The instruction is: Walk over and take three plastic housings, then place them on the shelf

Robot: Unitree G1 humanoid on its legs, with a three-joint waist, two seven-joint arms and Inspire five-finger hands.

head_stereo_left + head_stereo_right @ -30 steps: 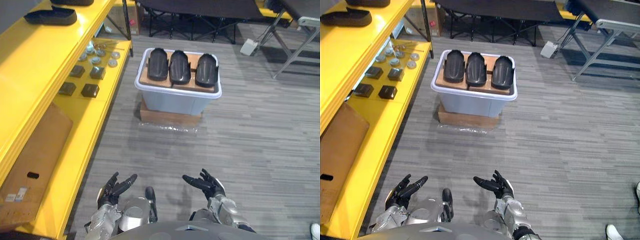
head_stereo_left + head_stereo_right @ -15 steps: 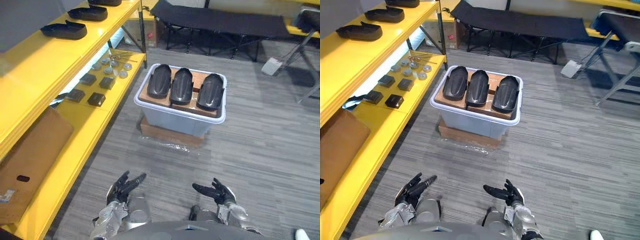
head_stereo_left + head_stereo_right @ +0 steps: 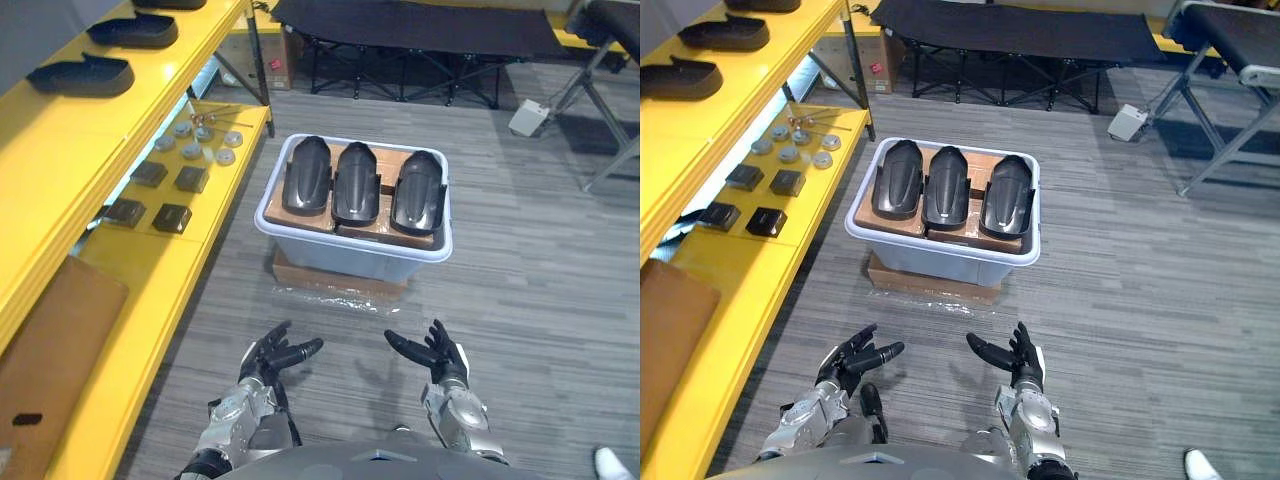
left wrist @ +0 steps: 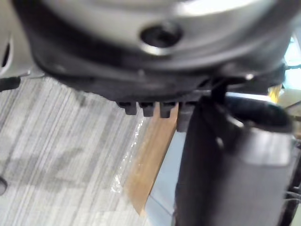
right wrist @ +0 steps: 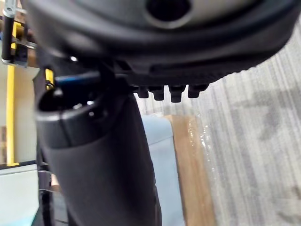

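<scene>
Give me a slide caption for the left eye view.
Both open, left hand and right hand face a bin of three housings beside the yellow shelf.

Silver-grey metal forearms behind a black left hand [image 3: 260,363] and a black right hand [image 3: 446,364], both slim-fingered.

Setting: workshop or parts store. Evidence: long yellow shelf [image 3: 80,150] with small black blocks [image 3: 172,217] and round metal discs [image 3: 226,156] laid out in rows; pale bin [image 3: 340,262] holding 3 plastic housings [image 3: 356,185], set on a cardboard base [image 3: 335,275]; grey carpet floor [image 3: 540,300]; black folding cot [image 3: 400,25] behind.
</scene>
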